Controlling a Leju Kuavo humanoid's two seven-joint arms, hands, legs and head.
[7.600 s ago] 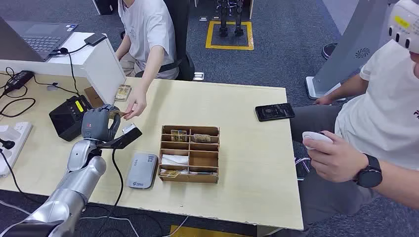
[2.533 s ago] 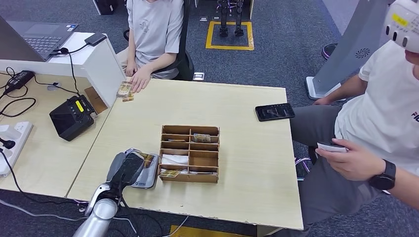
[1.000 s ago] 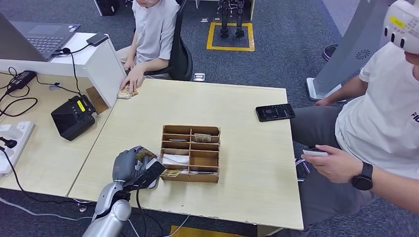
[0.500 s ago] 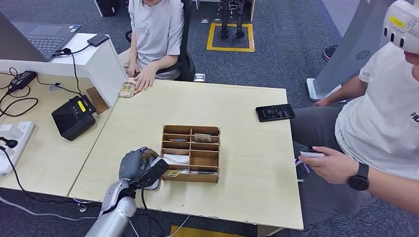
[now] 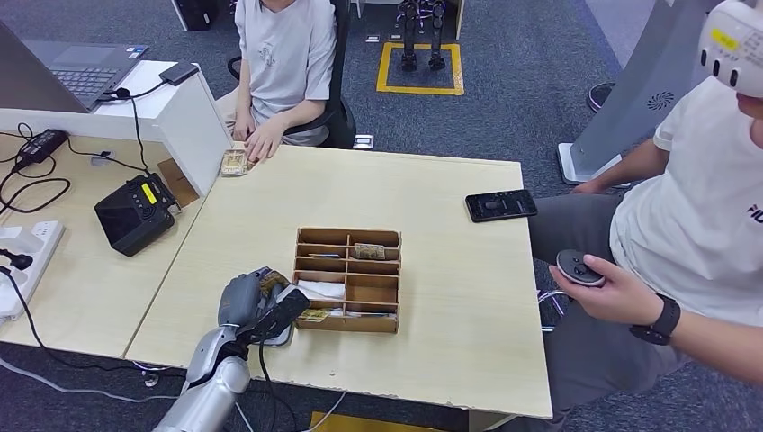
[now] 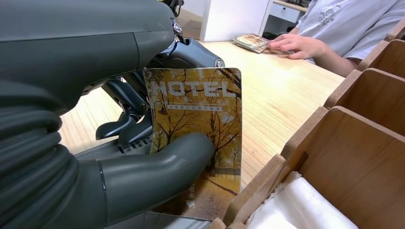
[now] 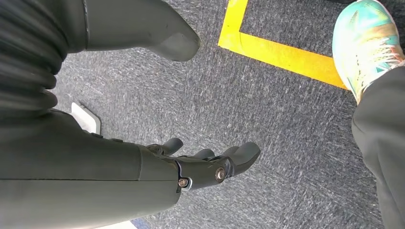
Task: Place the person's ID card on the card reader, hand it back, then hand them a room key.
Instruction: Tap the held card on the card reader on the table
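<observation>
Left hand (image 5: 255, 306) pinches a hotel room key (image 6: 198, 138) low left of centre, beside the wooden organizer (image 5: 347, 280); right hand (image 7: 191, 167) hangs open.

Pale wood-grain table (image 5: 450, 297). Brown wooden organiser (image 5: 346, 279), white cloth (image 6: 296, 207) in 1 compartment. Golden-yellow room key (image 6: 198, 129), dark bare-tree pattern, white "HOTEL" lettering. Dark grey left hand (image 6: 110, 143) on a silver arm. Light grey card reader (image 5: 282, 335). Black phone (image 5: 500, 204). Black box (image 5: 133, 214) with yellow label. White power strip (image 5: 20, 261), black cables. Grey-blue speckled carpet (image 7: 267, 100) with yellow tape line (image 7: 282, 52). Dark grey right hand (image 7: 191, 167). Teal shoe (image 7: 367, 43) with orange flecks.
</observation>
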